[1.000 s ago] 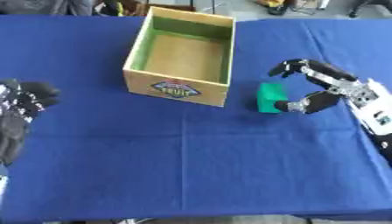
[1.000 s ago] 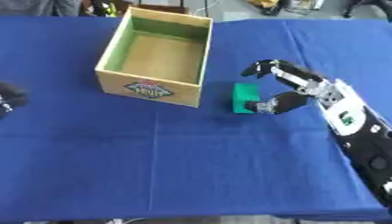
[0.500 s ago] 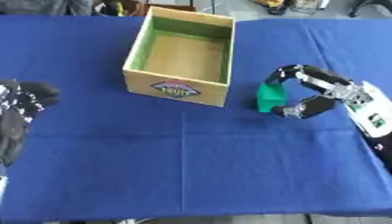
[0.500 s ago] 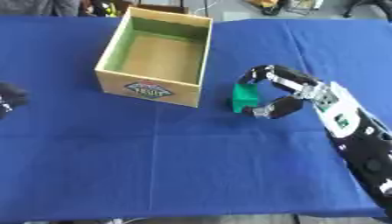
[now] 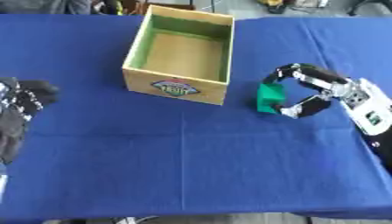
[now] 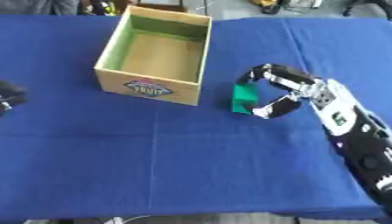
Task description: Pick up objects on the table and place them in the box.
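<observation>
The right robot hand (image 5: 325, 89) reaches in from the right with fingers and thumb curved around the green block (image 5: 269, 98); the fingers arch over its far side, the thumb tip sits at its near corner, so it looks to be closing on the block, though whether it is lifted off the blue worktop (image 5: 191, 157) I cannot tell; the block lies on the hand's left, standing slightly tall, just right of the wooden box (image 5: 180, 54) and apart from its wall; the box lies to the left and a little farther back. The left robot hand (image 5: 19, 107) rests idle at the left edge, fingers relaxed, well apart from everything. Count: one block, one open box, apparently empty.
</observation>
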`<control>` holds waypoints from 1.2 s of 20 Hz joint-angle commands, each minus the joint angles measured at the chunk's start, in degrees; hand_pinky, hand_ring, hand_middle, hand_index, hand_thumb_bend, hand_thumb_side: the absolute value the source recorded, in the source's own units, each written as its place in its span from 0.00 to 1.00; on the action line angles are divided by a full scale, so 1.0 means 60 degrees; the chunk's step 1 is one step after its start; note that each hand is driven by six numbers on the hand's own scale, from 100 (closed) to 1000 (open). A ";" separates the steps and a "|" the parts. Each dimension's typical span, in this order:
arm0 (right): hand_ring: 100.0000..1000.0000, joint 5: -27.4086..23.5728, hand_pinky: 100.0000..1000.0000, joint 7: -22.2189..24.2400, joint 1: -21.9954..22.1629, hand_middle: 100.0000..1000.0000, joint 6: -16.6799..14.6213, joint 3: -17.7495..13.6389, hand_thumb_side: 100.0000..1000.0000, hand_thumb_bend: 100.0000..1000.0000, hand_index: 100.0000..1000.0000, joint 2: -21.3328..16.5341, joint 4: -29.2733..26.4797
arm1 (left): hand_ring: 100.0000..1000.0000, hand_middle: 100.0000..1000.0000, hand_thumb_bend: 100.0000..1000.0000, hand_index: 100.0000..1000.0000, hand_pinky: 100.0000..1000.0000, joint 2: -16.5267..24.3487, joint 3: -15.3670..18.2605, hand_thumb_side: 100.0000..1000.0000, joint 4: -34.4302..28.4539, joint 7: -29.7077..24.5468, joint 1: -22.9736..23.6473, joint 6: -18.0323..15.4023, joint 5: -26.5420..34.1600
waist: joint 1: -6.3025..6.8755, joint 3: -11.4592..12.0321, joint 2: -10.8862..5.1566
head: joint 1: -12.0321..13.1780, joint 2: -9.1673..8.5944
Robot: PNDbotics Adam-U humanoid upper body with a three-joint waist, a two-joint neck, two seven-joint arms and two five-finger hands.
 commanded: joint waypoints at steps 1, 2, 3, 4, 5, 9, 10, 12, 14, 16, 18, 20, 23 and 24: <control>0.81 0.0288 0.75 0.0043 -0.0049 0.61 0.0084 -0.0004 0.03 0.08 0.81 -0.0112 0.0153 | 0.75 0.56 0.33 0.65 0.82 0.0080 -0.0007 1.00 -0.0110 -0.0022 -0.0046 -0.0002 0.0027 | 0.0044 0.0009 -0.0134 | -0.0039 0.0057; 0.81 0.0313 0.75 0.0040 -0.0044 0.60 0.0098 -0.0008 0.03 0.07 0.81 -0.0099 0.0179 | 0.75 0.56 0.33 0.65 0.82 0.0080 -0.0007 1.00 -0.0110 -0.0023 -0.0048 -0.0003 0.0027 | 0.0043 0.0011 -0.0134 | -0.0046 0.0059; 0.80 0.0333 0.75 0.0034 -0.0039 0.60 0.0109 -0.0012 0.02 0.06 0.81 -0.0087 0.0201 | 0.75 0.56 0.33 0.65 0.82 0.0080 -0.0007 1.00 -0.0110 -0.0024 -0.0049 -0.0003 0.0027 | 0.0041 0.0014 -0.0134 | -0.0050 0.0060; 0.79 0.0350 0.75 0.0024 -0.0030 0.58 0.0119 -0.0014 0.01 0.06 0.81 -0.0073 0.0226 | 0.75 0.56 0.33 0.65 0.82 0.0080 -0.0008 1.00 -0.0110 -0.0024 -0.0048 -0.0002 0.0027 | 0.0039 0.0018 -0.0134 | -0.0052 0.0060; 0.79 0.0366 0.74 0.0014 -0.0025 0.56 0.0126 -0.0014 0.00 0.05 0.81 -0.0061 0.0247 | 0.75 0.56 0.33 0.65 0.82 0.0081 -0.0008 1.00 -0.0108 -0.0024 -0.0048 0.0000 0.0027 | 0.0037 0.0020 -0.0134 | -0.0056 0.0060; 0.75 0.0397 0.72 -0.0126 -0.0012 0.46 0.0141 -0.0033 0.00 0.04 0.79 0.0005 0.0295 | 0.75 0.56 0.33 0.65 0.82 0.0075 -0.0012 1.00 -0.0109 -0.0027 -0.0053 0.0002 0.0026 | 0.0031 0.0025 -0.0134 | -0.0060 0.0060; 0.74 0.0407 0.72 -0.0186 -0.0011 0.45 0.0139 -0.0036 0.00 0.04 0.78 0.0021 0.0301 | 0.75 0.56 0.33 0.65 0.82 0.0074 -0.0012 1.00 -0.0109 -0.0027 -0.0054 0.0002 0.0026 | 0.0031 0.0027 -0.0134 | -0.0062 0.0059; 0.72 0.0423 0.70 -0.0335 -0.0011 0.39 0.0125 -0.0042 0.00 0.03 0.77 0.0044 0.0305 | 0.75 0.56 0.33 0.65 0.82 0.0072 -0.0011 1.00 -0.0111 -0.0027 -0.0057 0.0001 0.0028 | 0.0033 0.0033 -0.0135 | -0.0066 0.0057; 0.69 0.0421 0.69 -0.0514 -0.0018 0.34 0.0101 -0.0055 0.00 0.03 0.76 0.0043 0.0269 | 0.75 0.56 0.33 0.65 0.82 0.0073 -0.0007 1.00 -0.0111 -0.0024 -0.0056 0.0000 0.0029 | 0.0035 0.0035 -0.0136 | -0.0064 0.0056; 0.69 0.0426 0.69 -0.0660 -0.0012 0.34 0.0085 -0.0047 0.00 0.03 0.76 0.0032 0.0234 | 0.75 0.56 0.33 0.65 0.82 0.0074 -0.0006 1.00 -0.0110 -0.0022 -0.0057 -0.0001 0.0031 | 0.0035 0.0036 -0.0136 | -0.0066 0.0055; 0.65 0.0290 0.66 -0.0918 -0.0041 0.27 0.0080 -0.0125 0.00 0.02 0.73 0.0004 0.0095 | 0.75 0.56 0.33 0.65 0.82 0.0073 -0.0005 1.00 -0.0109 -0.0022 -0.0053 0.0000 0.0031 | 0.0032 0.0021 -0.0140 | -0.0058 0.0053; 0.64 0.0097 0.66 -0.1186 -0.0069 0.25 0.0110 -0.0182 0.00 0.00 0.72 -0.0068 -0.0107 | 0.75 0.56 0.33 0.65 0.82 0.0071 0.0000 1.00 -0.0111 -0.0019 -0.0053 -0.0004 0.0035 | 0.0028 0.0006 -0.0146 | -0.0047 0.0038; 0.64 -0.0154 0.65 -0.1413 -0.0141 0.25 0.0222 -0.0244 0.00 0.00 0.72 -0.0219 -0.0472 | 0.75 0.56 0.33 0.65 0.82 0.0073 0.0013 1.00 -0.0110 -0.0009 -0.0042 -0.0003 0.0032 | 0.0023 -0.0013 -0.0156 | -0.0029 0.0021; 0.64 -0.0228 0.65 -0.1455 -0.0185 0.25 0.0273 -0.0275 0.00 0.00 0.72 -0.0279 -0.0592 | 0.75 0.56 0.33 0.65 0.82 0.0074 0.0017 1.00 -0.0109 -0.0005 -0.0037 -0.0003 0.0032 | 0.0022 -0.0020 -0.0162 | -0.0023 0.0019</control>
